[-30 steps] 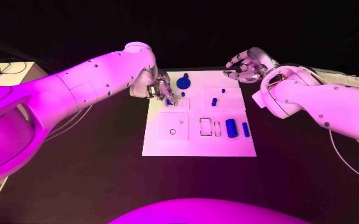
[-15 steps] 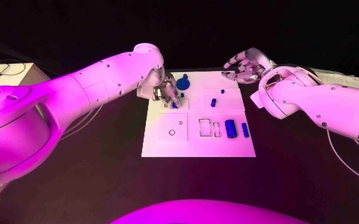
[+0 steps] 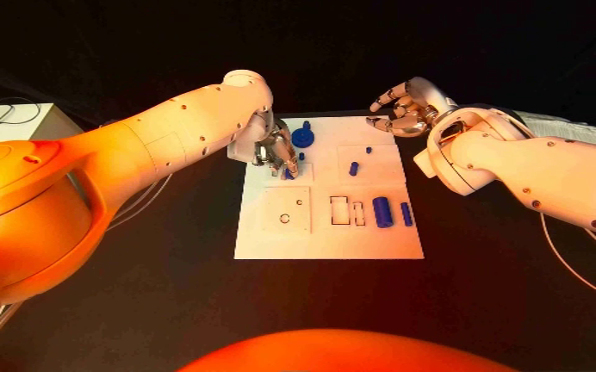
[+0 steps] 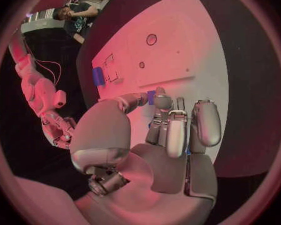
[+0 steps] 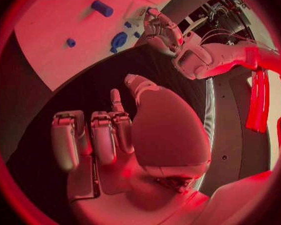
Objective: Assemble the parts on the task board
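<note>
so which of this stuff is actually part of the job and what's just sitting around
Part of the job:
task board
blue parts, such as the round piece and the cylinder
left hand, over the board's far left corner
right hand, off the board, holding nothing

Just lying about:
pale box at the table's left edge

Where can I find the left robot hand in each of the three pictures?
Head view: the left robot hand is over the far left part of the white board.
Left wrist view: in the middle, fingers toward the board.
Right wrist view: at the top, over the board's edge.
Shared landmark: the board.
</note>
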`<state>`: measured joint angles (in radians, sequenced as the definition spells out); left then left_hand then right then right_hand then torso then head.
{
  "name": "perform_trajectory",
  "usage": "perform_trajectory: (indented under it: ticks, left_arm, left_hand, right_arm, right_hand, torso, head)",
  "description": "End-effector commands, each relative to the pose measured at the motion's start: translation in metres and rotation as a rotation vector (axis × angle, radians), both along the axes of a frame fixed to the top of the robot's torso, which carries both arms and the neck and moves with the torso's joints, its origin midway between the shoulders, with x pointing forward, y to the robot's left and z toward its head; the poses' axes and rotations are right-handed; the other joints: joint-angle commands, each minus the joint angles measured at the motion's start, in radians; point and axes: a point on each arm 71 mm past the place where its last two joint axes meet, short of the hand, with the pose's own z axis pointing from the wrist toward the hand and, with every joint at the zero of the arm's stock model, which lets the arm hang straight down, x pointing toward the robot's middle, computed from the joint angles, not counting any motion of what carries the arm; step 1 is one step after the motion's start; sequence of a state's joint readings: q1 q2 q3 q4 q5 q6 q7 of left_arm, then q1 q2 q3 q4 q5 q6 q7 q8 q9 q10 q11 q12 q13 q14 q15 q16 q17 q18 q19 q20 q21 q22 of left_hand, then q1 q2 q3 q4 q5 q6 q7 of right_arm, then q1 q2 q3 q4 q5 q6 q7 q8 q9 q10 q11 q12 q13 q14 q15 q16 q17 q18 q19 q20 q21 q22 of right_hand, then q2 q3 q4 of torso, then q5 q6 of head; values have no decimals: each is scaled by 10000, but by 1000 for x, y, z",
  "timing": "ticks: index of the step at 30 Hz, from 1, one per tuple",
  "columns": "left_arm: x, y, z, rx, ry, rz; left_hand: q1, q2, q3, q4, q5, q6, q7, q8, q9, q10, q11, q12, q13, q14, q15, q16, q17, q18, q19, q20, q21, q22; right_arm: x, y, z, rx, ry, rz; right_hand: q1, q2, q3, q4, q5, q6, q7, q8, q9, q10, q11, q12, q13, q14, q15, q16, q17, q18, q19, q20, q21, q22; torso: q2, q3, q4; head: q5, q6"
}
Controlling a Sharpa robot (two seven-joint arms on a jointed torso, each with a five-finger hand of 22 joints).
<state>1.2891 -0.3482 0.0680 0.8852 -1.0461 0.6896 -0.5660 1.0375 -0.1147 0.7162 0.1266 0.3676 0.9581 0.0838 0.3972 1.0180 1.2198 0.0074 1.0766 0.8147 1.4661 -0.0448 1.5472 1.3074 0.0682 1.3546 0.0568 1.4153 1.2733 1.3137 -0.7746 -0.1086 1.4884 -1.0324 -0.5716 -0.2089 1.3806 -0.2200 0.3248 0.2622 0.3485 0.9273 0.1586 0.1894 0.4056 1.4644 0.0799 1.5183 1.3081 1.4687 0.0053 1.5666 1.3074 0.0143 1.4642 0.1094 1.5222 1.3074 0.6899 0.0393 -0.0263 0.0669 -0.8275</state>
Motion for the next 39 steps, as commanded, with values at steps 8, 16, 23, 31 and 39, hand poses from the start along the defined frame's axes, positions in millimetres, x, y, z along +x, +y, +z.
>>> perform_trajectory:
  ticks: [8, 16, 23, 31, 39]
  left_arm:
    - [1, -3, 2, 257, -163, -134]
    - [4, -4, 1, 348, -217, -25]
    - [6, -7, -2, 446, -208, 17]
    - [7, -7, -4, 557, -264, 73]
    - [8, -5, -5, 681, -267, 112]
  left_hand:
    - [-132, 64, 1966, -2014, 61, 129, -76, 111, 71, 255, -84, 114, 104, 989, -128, 125, 2476, -1, 149, -34, 123, 138]
    - [-223, 101, 1901, -1971, 54, 193, -129, 158, 122, 419, -129, 213, 221, 1020, -167, 184, 2559, -37, 268, -63, 197, 285]
    - [-249, 125, 1879, -1950, 51, 215, -147, 171, 136, 469, -143, 241, 254, 1026, -179, 194, 2574, -48, 304, -72, 219, 331]
    - [-270, 147, 1859, -1932, 48, 234, -160, 182, 147, 518, -156, 275, 299, 1032, -189, 207, 2592, -57, 336, -81, 239, 370]
    - [-325, 176, 1825, -1903, 116, 293, -199, 216, 176, 645, -189, 384, 451, 1047, -217, 236, 2634, -86, 431, -103, 300, 489]
  right_arm:
    - [-1, 2, 0, -125, 31, 147]
    - [-1, 2, 0, -120, 22, 162]
    - [-2, 3, 0, -118, 7, 188]
    - [-2, 4, 1, -118, -7, 207]
    - [-2, 4, 1, -119, -13, 206]
  right_hand:
    - [-78, 14, 75, 18, 48, -63, -13, 48, 16, 495, -64, -39, 2036, 971, -60, -33, 2433, -3, 812, -77, -51, 2228]
    - [-78, 14, 75, 18, 48, -63, -13, 48, 16, 495, -64, -39, 2036, 971, -60, -33, 2433, -3, 812, -77, -51, 2228]
    - [-78, 14, 75, 18, 48, -63, -13, 48, 16, 495, -64, -39, 2036, 971, -60, -33, 2433, -3, 812, -77, -51, 2228]
    - [-78, 14, 75, 18, 48, -63, -13, 48, 16, 495, -64, -39, 2036, 971, -60, -33, 2433, -3, 812, -77, -51, 2228]
    - [-78, 14, 75, 18, 48, -63, -13, 48, 16, 495, -64, -39, 2036, 971, -60, -33, 2433, -3, 812, -77, -51, 2228]
  torso:
    - [-9, 11, -6]
    - [9, 2, -6]
    - [2, -1, -21]
    - [-4, -2, -1]
    - [-15, -6, -5]
  head:
    - [37, -15]
    - [41, -27]
    - [21, -60]
    - [-3, -80]
    - [5, -98]
